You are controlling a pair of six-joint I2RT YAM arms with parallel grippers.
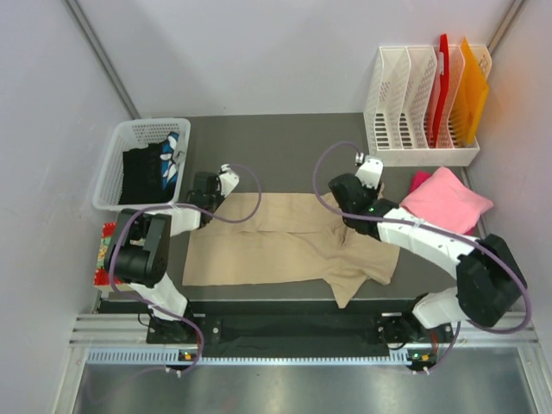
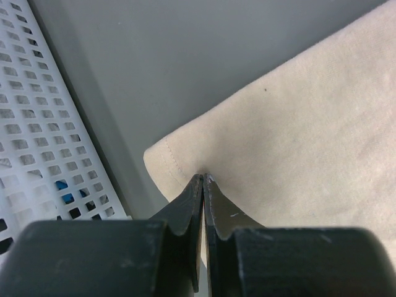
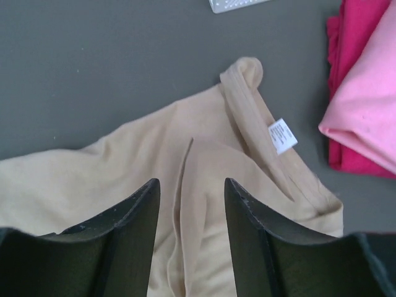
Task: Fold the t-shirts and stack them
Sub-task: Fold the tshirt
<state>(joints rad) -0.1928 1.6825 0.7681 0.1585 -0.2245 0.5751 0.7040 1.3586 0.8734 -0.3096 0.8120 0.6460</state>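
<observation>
A tan t-shirt (image 1: pixel 276 241) lies spread across the dark mat, with a sleeve hanging toward the near edge. My left gripper (image 1: pixel 222 188) is at the shirt's far left corner. In the left wrist view its fingers (image 2: pixel 203 176) are pressed together on the hem of the tan cloth (image 2: pixel 297 124). My right gripper (image 1: pixel 349 200) hovers over the shirt's right end, jaws open (image 3: pixel 191 180) above a raised fold, nothing between them. The collar (image 3: pixel 247 105) and its white tag (image 3: pixel 282 136) lie just ahead. A folded pink t-shirt (image 1: pixel 448 200) (image 3: pixel 365 117) rests to the right.
A white mesh basket (image 1: pixel 142 164) (image 2: pixel 37 124) holding dark cloth stands beside the left gripper. A white file rack (image 1: pixel 418 103) at the back right holds a red sheet (image 1: pixel 442 78) and an orange sheet (image 1: pixel 470 86). A colourful item (image 1: pixel 105 250) lies at the mat's left edge.
</observation>
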